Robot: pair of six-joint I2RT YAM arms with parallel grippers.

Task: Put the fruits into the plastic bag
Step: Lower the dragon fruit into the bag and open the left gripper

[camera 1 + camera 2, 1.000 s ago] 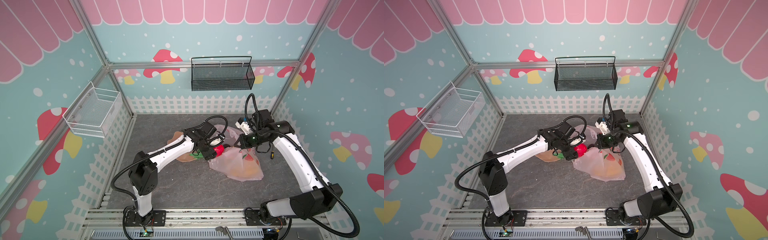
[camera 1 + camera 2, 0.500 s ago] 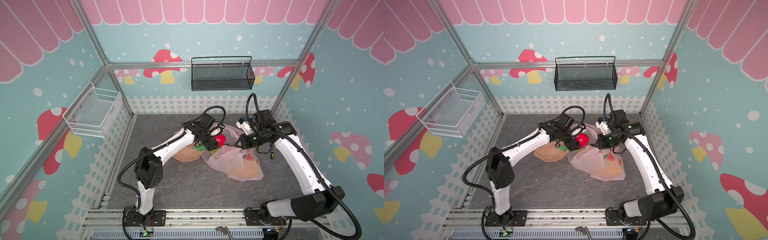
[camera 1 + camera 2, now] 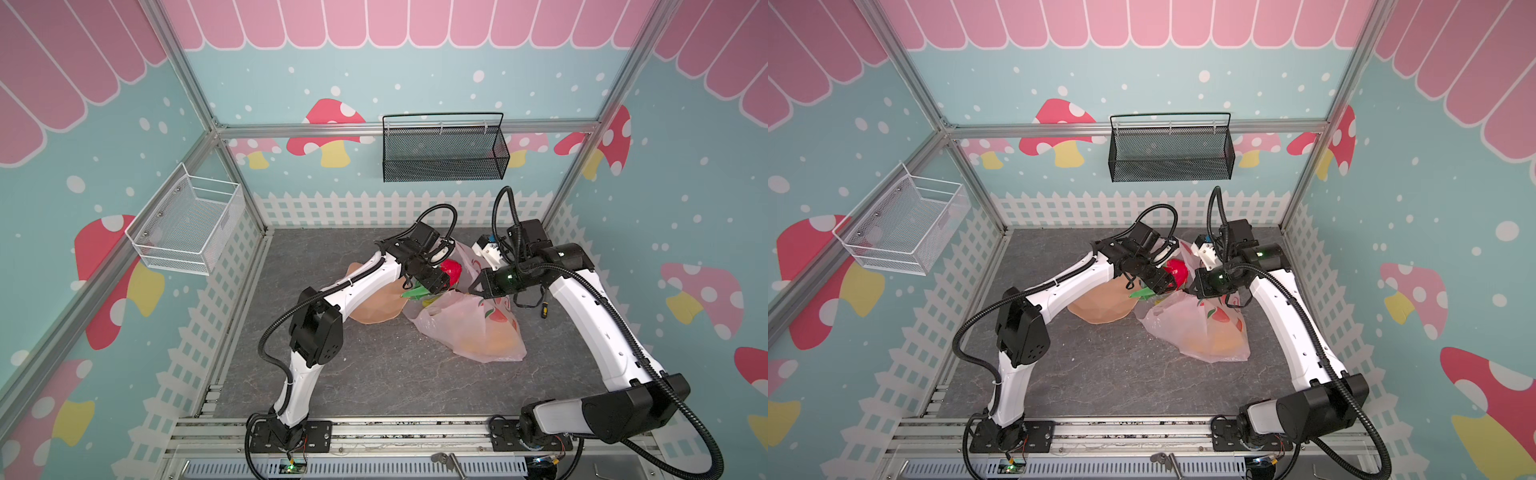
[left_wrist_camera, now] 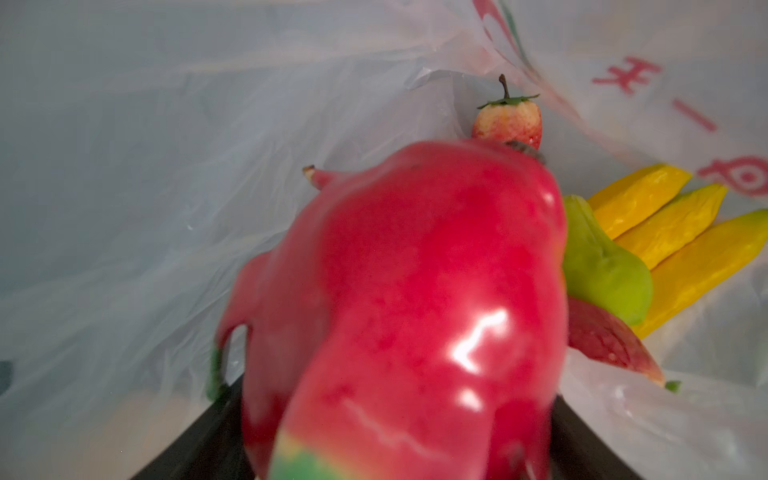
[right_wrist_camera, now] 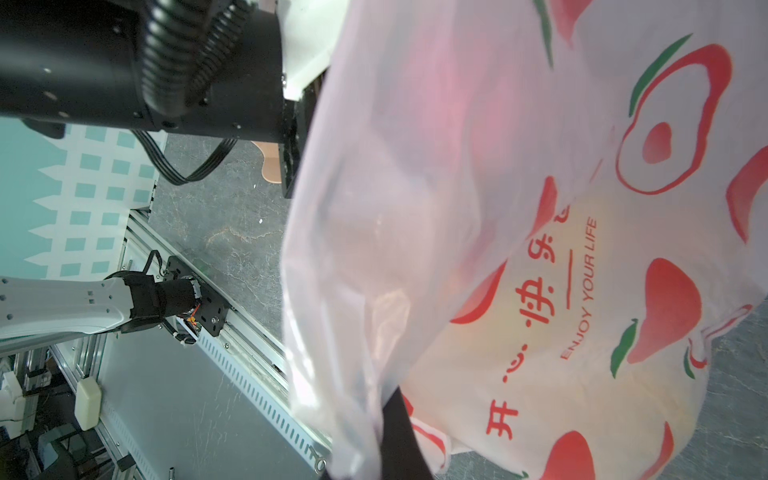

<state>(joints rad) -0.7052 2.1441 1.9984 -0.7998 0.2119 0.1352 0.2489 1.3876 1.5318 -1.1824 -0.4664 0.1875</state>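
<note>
A: Where is the dragon fruit (image 3: 452,268) at this moment?

B: In the left tool (image 3: 444,275), clamped from both sides. The jaws stand wide bec. the fruit is fat. It is at the mouth of the plastic bag (image 3: 478,328), not yet let go. In the left wrist view the bag's film is all around it, so I judge it is already in the opening.

A: And why is the right tool (image 3: 474,291) raised next to it?

B: It is closed on the bag's upper edge, pinching the thin film, and it holds that edge above the table (image 3: 353,374). W/o this the mouth would prob. fall flat and the fruit would have no way in. The bag's bottom rests on the table, so only the mouth side is lifted.

A: What is inside already?

B: The banana bunch (image 4: 665,232), a green pear (image 4: 602,274) and a small peach (image 4: 509,124). They lie deeper in, so there is free room near the mouth.

A: And the tan dish (image 3: 374,307)?

B: On the table just beside the bag, partly under the left arm. I see no fruit on the visible part; the rest is hidden.

A: Any risk?

B: The green tips (image 3: 415,293) stick out toward the dish. They could catch the film, so it seems safer to go deeper before opening.
</note>
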